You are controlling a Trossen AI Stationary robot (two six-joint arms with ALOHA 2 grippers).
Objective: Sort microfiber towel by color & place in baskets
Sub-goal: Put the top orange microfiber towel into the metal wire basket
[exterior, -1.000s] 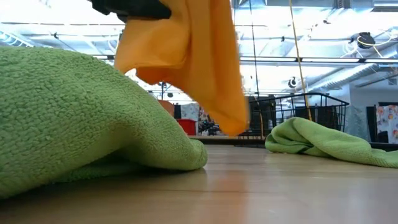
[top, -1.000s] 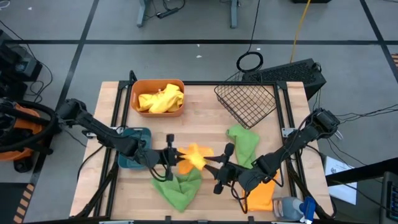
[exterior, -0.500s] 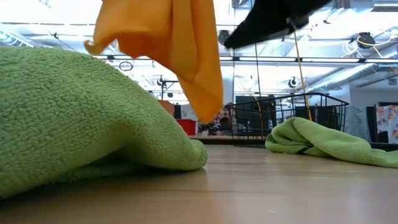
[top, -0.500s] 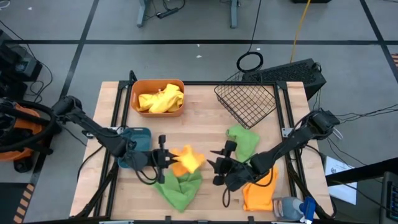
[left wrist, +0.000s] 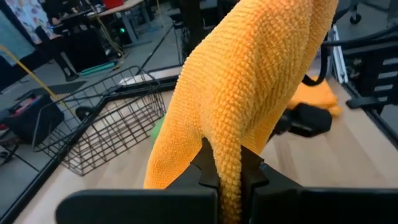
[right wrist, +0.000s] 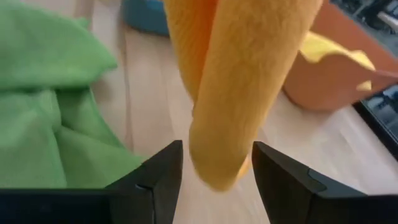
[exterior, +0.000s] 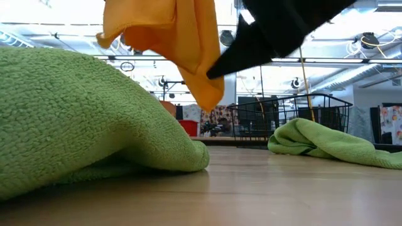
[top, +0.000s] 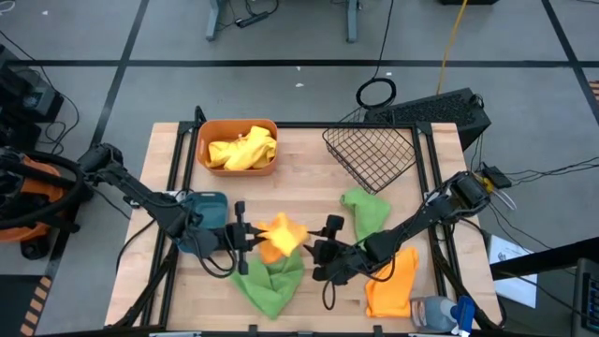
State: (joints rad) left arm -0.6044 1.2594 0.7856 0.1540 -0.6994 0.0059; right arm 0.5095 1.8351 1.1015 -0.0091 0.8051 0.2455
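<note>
An orange microfiber towel [top: 280,234] hangs above the wooden table [top: 309,168], clamped in the closed left gripper [top: 245,239]. The right gripper [top: 323,248] faces it with fingers [right wrist: 283,180] parted, straddling the towel's hanging end without clamping it. A green microfiber towel [top: 267,281] lies beneath.

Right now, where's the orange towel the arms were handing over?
In the high view the orange towel hangs mid-table, pinched in the shut left gripper, above the green towel. The open right gripper sits just right of it.
</note>
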